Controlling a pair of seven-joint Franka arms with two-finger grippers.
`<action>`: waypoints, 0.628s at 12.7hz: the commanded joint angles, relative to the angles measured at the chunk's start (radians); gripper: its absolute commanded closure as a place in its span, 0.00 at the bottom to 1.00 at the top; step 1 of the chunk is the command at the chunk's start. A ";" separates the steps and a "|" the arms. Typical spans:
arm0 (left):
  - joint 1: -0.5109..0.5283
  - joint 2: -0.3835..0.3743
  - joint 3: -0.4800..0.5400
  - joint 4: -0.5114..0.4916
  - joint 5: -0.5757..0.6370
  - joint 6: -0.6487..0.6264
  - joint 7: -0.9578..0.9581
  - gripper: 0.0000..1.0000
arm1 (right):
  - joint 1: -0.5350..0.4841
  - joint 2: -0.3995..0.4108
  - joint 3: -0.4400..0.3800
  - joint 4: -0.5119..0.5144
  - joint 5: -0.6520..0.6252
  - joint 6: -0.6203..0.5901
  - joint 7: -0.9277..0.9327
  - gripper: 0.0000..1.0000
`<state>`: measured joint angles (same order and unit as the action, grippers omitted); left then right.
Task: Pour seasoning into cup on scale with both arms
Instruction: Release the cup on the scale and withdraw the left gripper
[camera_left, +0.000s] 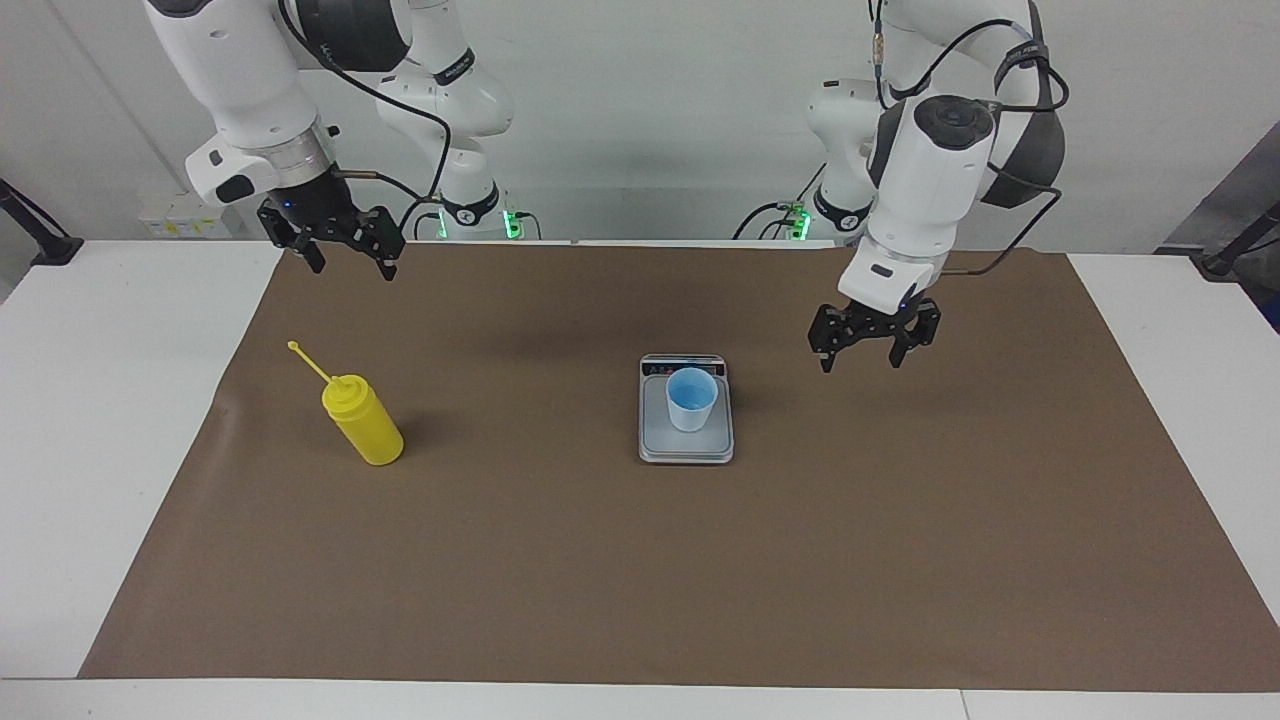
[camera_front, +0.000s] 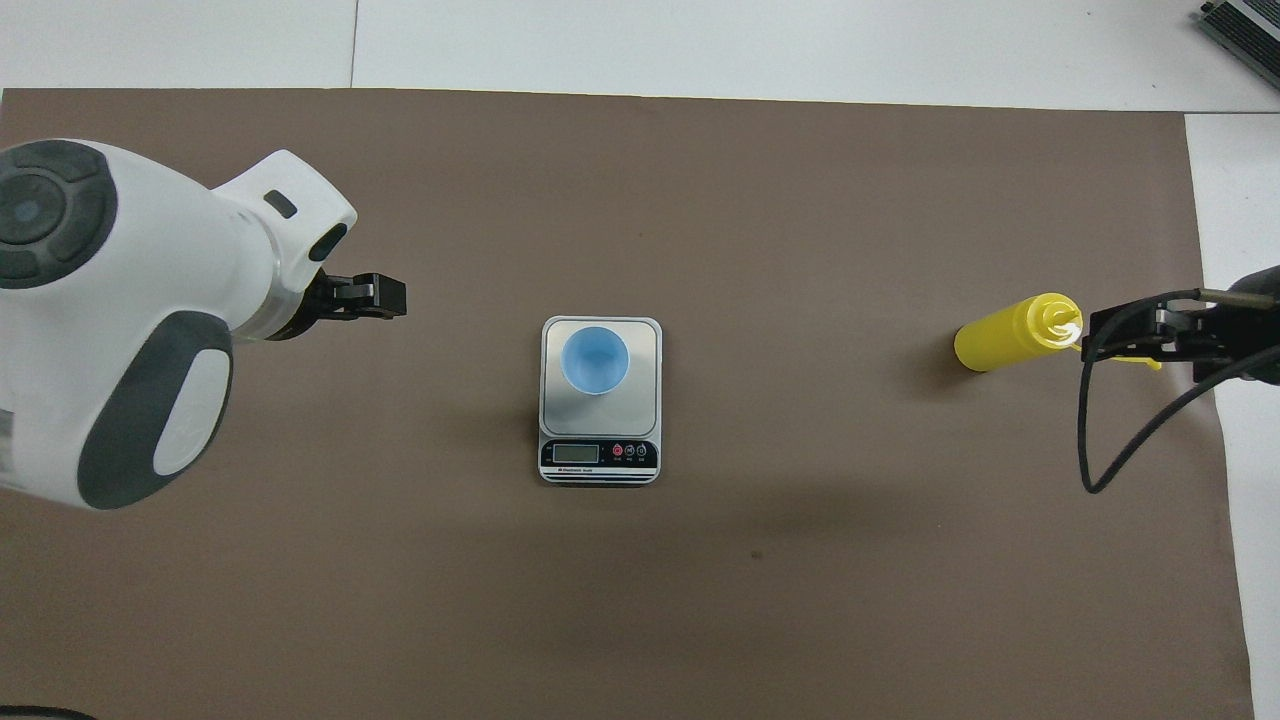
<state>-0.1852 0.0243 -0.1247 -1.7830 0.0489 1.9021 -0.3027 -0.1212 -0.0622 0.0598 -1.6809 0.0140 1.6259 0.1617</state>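
While the right gripper (camera_left: 340, 255) hangs with fingers spread and empty over the brown mat (camera_left: 560, 560) near the yellow seasoning bottle (camera_left: 365, 424), that bottle stands alone toward the right arm's end. Mid-mat, the blue cup (camera_left: 691, 398) sits on the scale (camera_left: 686, 445). At two o'clock from the cup, the left gripper (camera_left: 874, 346) hovers over bare mat, fingers apart, holding nothing.
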 joint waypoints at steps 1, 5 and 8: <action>0.062 -0.053 -0.004 0.023 -0.037 -0.102 0.117 0.00 | -0.077 0.033 0.005 0.032 0.018 0.075 0.010 0.00; 0.121 -0.084 0.000 0.072 -0.038 -0.228 0.213 0.00 | -0.133 0.201 0.005 0.195 0.011 0.100 0.076 0.00; 0.177 -0.084 -0.001 0.115 -0.038 -0.304 0.299 0.00 | -0.166 0.410 0.009 0.412 0.006 0.106 0.076 0.00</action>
<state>-0.0462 -0.0567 -0.1178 -1.6976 0.0277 1.6527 -0.0605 -0.2690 0.1792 0.0551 -1.4664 0.0163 1.7512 0.2189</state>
